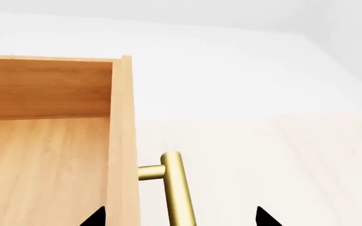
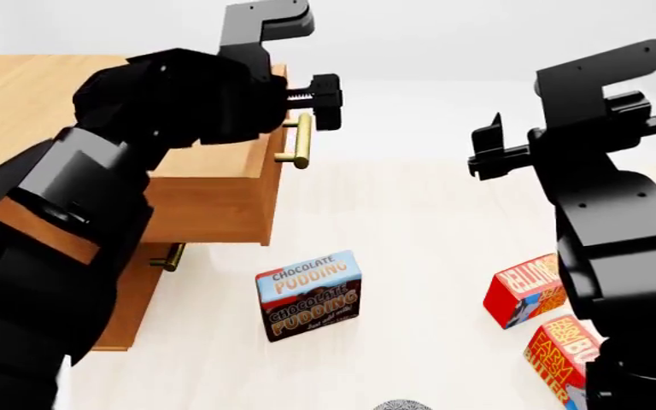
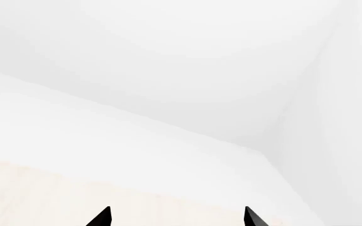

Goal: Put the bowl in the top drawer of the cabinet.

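Brass bar handle point(image 1: 177, 188) of the top drawer point(image 1: 49, 136) sits between the spread fingers of the left pincer point(image 1: 177, 219), untouched (the drawer stands pulled out of the cabinet point(image 2: 32, 94)). Off to that pincer's right the right pincer point(image 3: 176, 217) hangs apart over bare tabletop point(image 2: 419, 222), holding nothing. Below both, a pudding box point(image 2: 308, 294) stands. Only a grey sliver at the head view's lower edge may be the bowl point(image 2: 402, 405).

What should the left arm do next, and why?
Probably back the left gripper away from the handle: the top drawer is pulled out, empty inside, and the open fingers straddle the bar without clamping it. The bowl waits at the head view's bottom edge.
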